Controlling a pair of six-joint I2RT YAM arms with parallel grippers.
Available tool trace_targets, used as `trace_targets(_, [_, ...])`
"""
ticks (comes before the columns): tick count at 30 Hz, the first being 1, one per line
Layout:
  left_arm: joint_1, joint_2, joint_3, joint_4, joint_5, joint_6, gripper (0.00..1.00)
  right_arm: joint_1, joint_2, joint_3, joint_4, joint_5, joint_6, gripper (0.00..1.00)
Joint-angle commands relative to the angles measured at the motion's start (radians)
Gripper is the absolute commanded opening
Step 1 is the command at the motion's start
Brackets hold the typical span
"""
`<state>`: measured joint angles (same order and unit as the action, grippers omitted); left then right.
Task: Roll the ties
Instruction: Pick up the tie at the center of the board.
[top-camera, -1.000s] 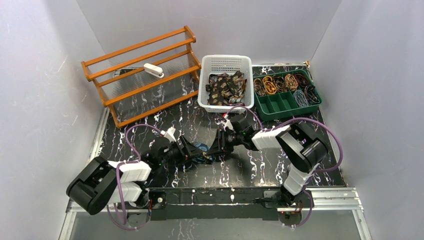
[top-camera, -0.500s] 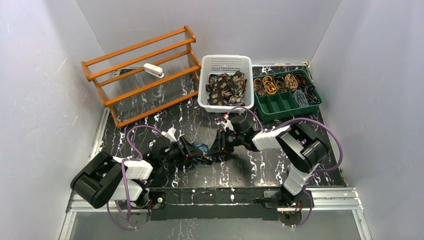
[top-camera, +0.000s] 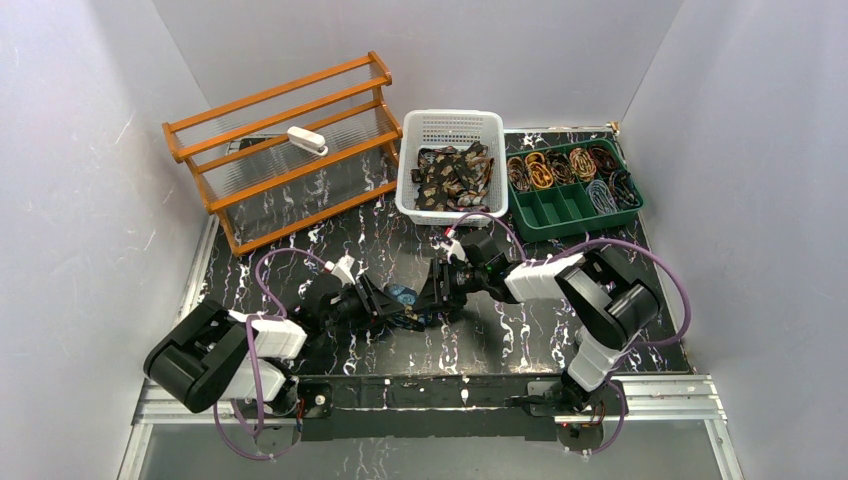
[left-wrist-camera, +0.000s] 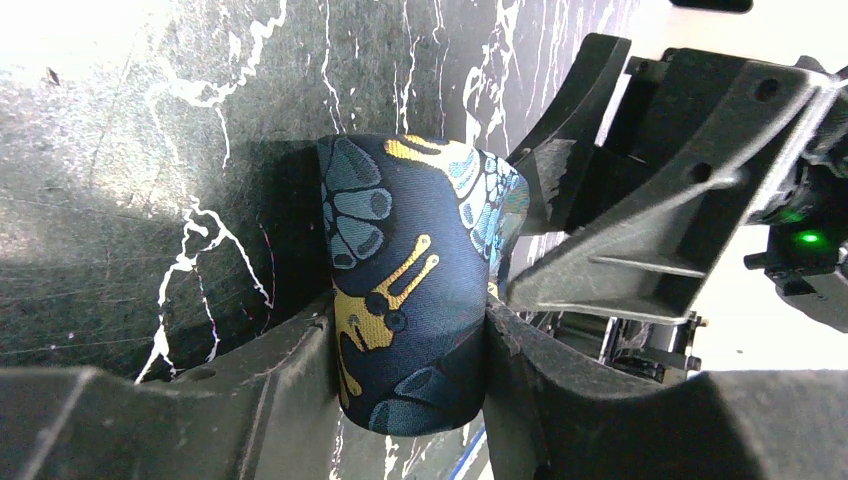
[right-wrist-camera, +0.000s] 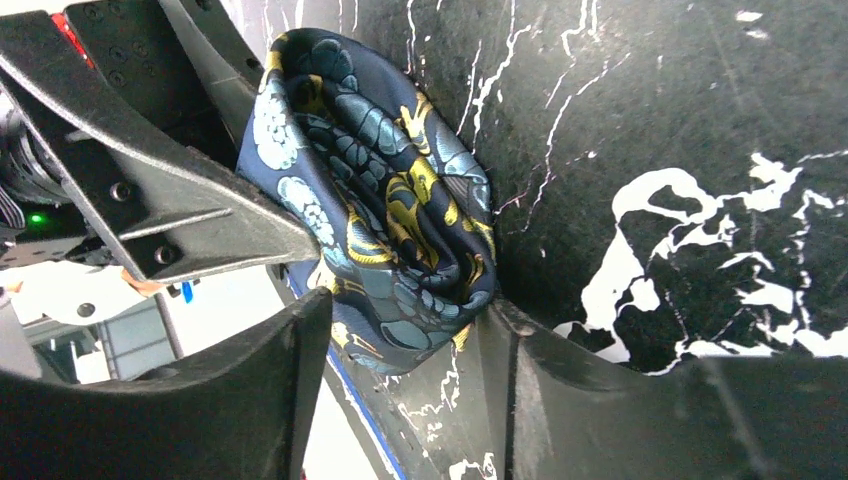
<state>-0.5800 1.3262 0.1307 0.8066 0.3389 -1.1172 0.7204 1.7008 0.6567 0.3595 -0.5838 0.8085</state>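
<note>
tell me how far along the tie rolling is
Done: several rolled ties sit in the green tray, which has some empty compartments. In hand: a blue tie, already wound into a roll, is clamped between the jaws of both arms. Left: a heap of loose ties waits in the white basket.

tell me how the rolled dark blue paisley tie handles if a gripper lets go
The rolled dark blue paisley fabric tie is soft cloth, so it likely squashes easily. Its folds look loose in the right wrist view, so it may unroll if the left gripper or right gripper releases.
</note>
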Motion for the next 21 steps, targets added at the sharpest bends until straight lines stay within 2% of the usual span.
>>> trace_targets(1, [-0.008,0.019,0.006,-0.006,0.032,0.079,0.44,0.011,-0.038,0.023,-0.128,0.04,-0.072,0.66])
trace_targets(6, [-0.009,-0.007,-0.006,-0.004,0.033,0.111,0.43,-0.014,-0.105,0.047,-0.185,0.083,-0.133,0.75])
trace_targets(12, [-0.008,-0.056,-0.021,-0.004,0.043,0.159,0.42,-0.049,-0.139,0.066,-0.164,0.027,-0.248,0.77])
trace_targets(14, [-0.008,-0.066,-0.025,-0.005,0.057,0.175,0.41,-0.049,-0.156,0.051,-0.105,0.001,-0.277,0.77])
trace_targets(18, [-0.008,-0.092,-0.029,-0.006,0.089,0.219,0.39,-0.05,-0.208,-0.041,0.178,-0.066,-0.309,0.79])
trace_targets(21, [-0.008,-0.111,-0.03,-0.014,0.106,0.253,0.38,-0.05,-0.206,-0.077,0.291,-0.117,-0.363,0.8])
